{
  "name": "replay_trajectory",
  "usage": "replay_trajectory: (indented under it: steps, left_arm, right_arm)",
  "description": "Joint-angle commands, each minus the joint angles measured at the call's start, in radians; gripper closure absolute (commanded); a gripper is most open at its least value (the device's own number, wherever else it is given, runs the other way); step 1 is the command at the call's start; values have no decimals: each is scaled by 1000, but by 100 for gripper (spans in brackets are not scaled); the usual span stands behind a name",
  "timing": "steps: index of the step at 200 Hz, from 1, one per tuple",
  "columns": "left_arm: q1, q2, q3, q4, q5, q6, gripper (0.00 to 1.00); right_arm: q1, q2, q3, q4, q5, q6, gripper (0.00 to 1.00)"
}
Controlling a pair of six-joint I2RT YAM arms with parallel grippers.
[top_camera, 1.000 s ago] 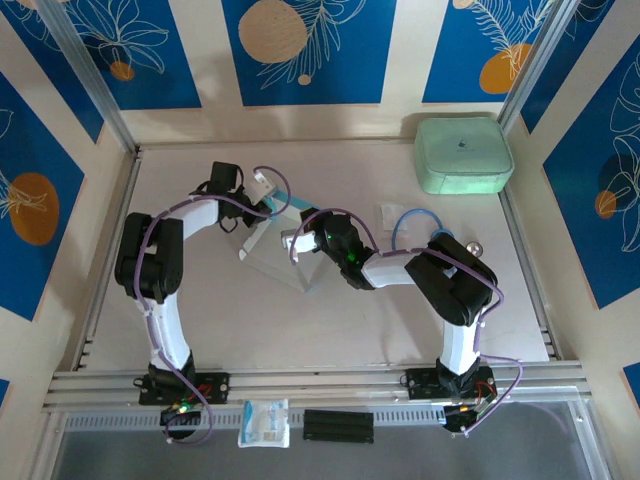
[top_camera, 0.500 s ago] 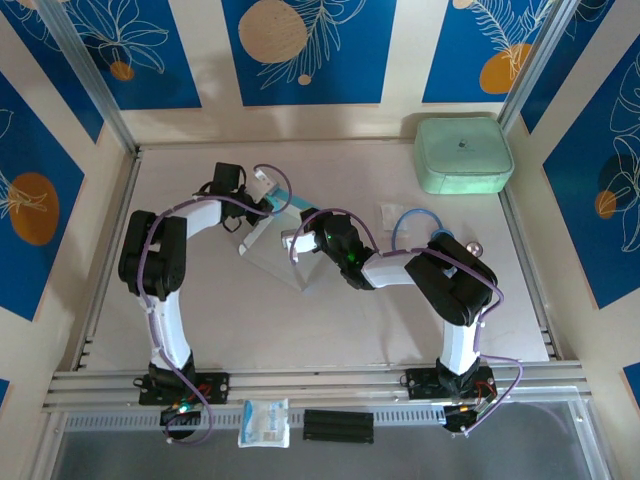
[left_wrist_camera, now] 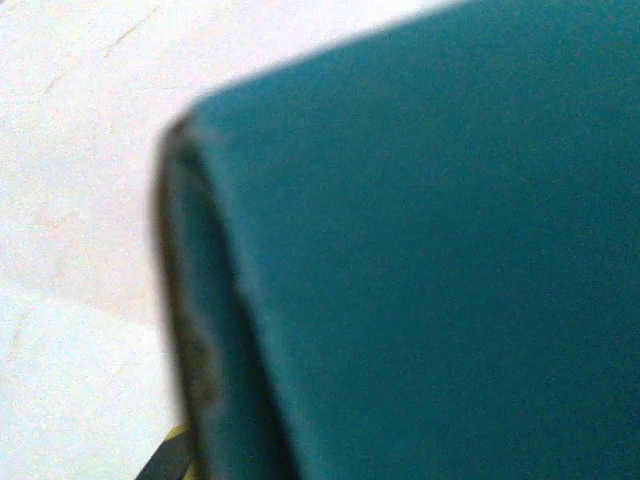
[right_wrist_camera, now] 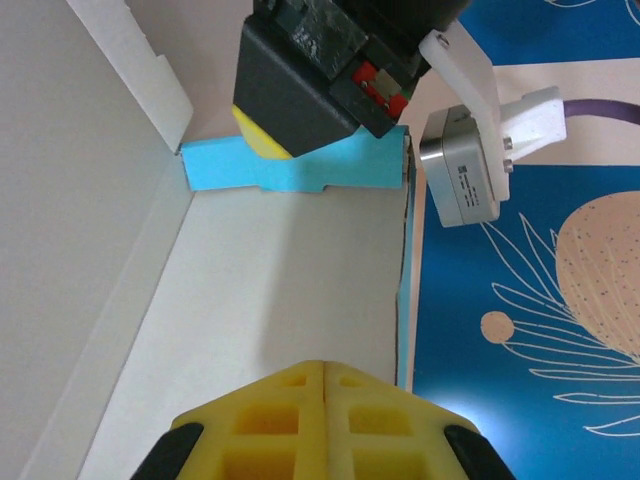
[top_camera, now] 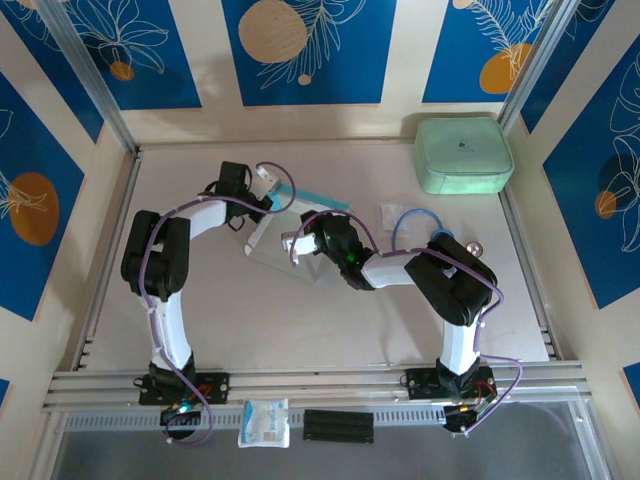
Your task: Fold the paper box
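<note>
Flap-folding step: the left pincer (right_wrist_camera: 265, 148) grips the paper box (right_wrist_camera: 280, 270) by its flap, the right pincer (right_wrist_camera: 325, 375) is closed empty, and next the flap needs creasing inward.

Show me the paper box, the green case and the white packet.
paper box (right_wrist_camera: 280, 280), right wrist view, on its whitish inner panel.
green case (top_camera: 463, 155), top view, middle of its lid.
white packet (top_camera: 264, 422), top view, middle of the packet.
</note>
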Motion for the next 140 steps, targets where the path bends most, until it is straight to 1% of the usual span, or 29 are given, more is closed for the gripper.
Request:
replay_trajectory:
  steps: [1,18,34,43,51,55,61,67,72,83,96,107,119,131,140]
  left_arm:
    - [-20,41,27,-44,-148,-29,100]
    - [-23,60,56,-70,-188,-43,100]
    - [-23,59,56,-72,-173,-37,100]
    - [-23,46,50,-75,-152,-34,100]
    - [-23,30,55,-104,-121,-34,100]
    - [-23,19,58,-122,-107,-33,100]
    - [-25,2,59,-143,-91,-34,100]
    - [-29,-16,56,-158,-81,-37,100]
    - [-32,-31,51,-169,-70,-45,100]
    - [-33,-61,41,-199,-35,-73,100]
    - [-34,-88,45,-265,-4,-125,100]
    - [-37,-112,47,-323,5,-180,100]
    - [-49,-143,18,-335,-3,-243,100]
    - [-66,-171,-18,-334,-28,-308,100]
    - [-83,-185,-38,-331,-58,-364,100]
  right_arm:
    - [11,-9,-9,2,2,28,100]
    - [16,-12,-11,3,4,31,100]
    - [17,-23,-14,-4,-5,70,99]
    - [18,-47,-10,-39,-13,118,89]
    - [22,-88,-3,-112,-20,178,74]
    - [27,-112,5,-155,-23,220,63]
    - [34,-156,19,-256,-31,286,52]
    - [39,-205,32,-336,-46,400,43]
    - [41,-249,41,-401,-69,497,39]
    - [24,-352,55,-563,-161,708,36]
    - [-18,-458,77,-724,-319,990,31]
    - [-65,-525,99,-822,-399,1266,30]
    - [-142,-570,132,-930,-471,1628,28]
    - [-219,-587,179,-1066,-554,1942,30]
    - [-257,-600,187,-1131,-597,2135,34]
